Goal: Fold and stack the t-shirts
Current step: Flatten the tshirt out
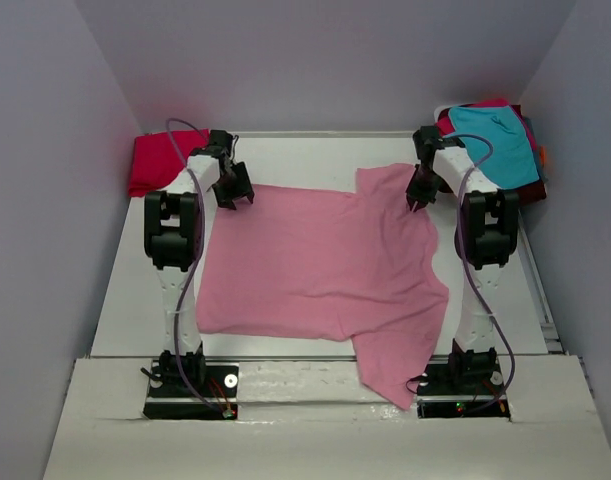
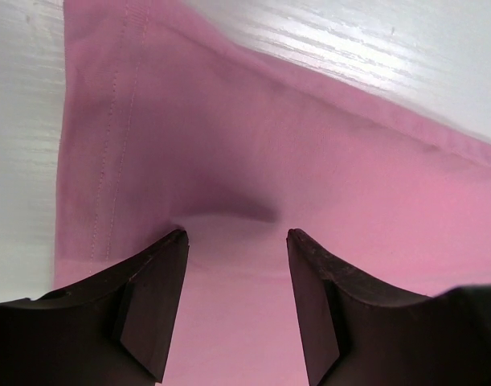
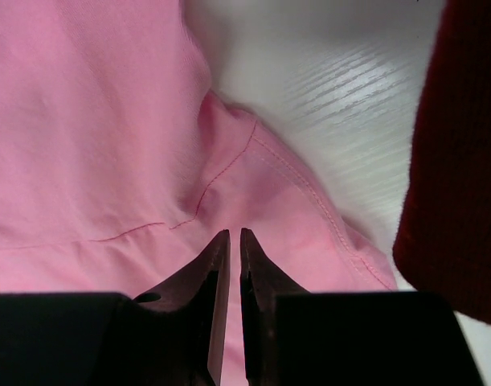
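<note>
A light pink t-shirt (image 1: pixel 325 265) lies spread flat across the middle of the table, one sleeve pointing to the far right and the other hanging toward the near edge. My left gripper (image 1: pixel 233 195) is at the shirt's far left corner. In the left wrist view this left gripper (image 2: pixel 237 235) is open, its tips pressed on the pink cloth (image 2: pixel 309 145) with a small ridge of fabric between them. My right gripper (image 1: pixel 420 200) is at the far right sleeve. In the right wrist view that right gripper (image 3: pixel 235 233) is closed to a thin slit on the pink fabric (image 3: pixel 92 121) near a seam.
A crimson red t-shirt (image 1: pixel 155 160) lies folded in the far left corner. A teal t-shirt (image 1: pixel 495 140) tops a pile in the far right corner, and dark red cloth (image 3: pixel 462 161) from it sits close beside the right gripper. Walls enclose the white table (image 1: pixel 125 290).
</note>
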You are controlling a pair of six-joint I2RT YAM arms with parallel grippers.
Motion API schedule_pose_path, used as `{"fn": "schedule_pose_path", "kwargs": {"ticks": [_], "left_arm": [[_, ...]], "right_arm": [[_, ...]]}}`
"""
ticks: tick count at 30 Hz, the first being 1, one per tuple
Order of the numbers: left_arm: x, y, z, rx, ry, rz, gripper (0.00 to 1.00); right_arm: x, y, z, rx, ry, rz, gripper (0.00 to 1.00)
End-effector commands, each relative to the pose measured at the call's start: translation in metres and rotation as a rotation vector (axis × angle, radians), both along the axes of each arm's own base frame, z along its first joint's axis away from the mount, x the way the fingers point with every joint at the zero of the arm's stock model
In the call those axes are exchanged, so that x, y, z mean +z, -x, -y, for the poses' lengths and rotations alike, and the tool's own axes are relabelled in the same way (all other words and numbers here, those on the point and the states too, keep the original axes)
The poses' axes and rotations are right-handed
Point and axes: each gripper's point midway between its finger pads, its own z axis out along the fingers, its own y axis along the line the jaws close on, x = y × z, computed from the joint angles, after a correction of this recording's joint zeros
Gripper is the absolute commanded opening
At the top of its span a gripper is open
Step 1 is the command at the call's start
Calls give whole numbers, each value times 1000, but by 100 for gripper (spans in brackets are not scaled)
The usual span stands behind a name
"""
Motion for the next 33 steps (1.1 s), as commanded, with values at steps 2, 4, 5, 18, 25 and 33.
{"fn": "schedule_pose_path", "kwargs": {"ticks": [2, 4, 5, 18, 25, 33], "left_arm": [[-22, 3, -22, 48, 30, -69, 66], [-22, 0, -32, 69, 35, -69, 66], [-22, -1, -32, 71, 36, -67, 66], [-21, 2, -53, 118, 32, -70, 66], [-17, 3, -56, 123, 37, -63, 66], [-14, 4, -57, 125, 37, -58, 66]], "right_arm": [[36, -13, 0, 11, -3, 80, 17], [36, -13, 0, 13, -2, 78, 17], [36, -13, 0, 13, -2, 76, 17], [15, -26, -4, 44, -13, 45, 18], [-12, -29, -11, 78, -43, 10, 18], [-23, -11, 10, 16, 62, -52, 19]]}}
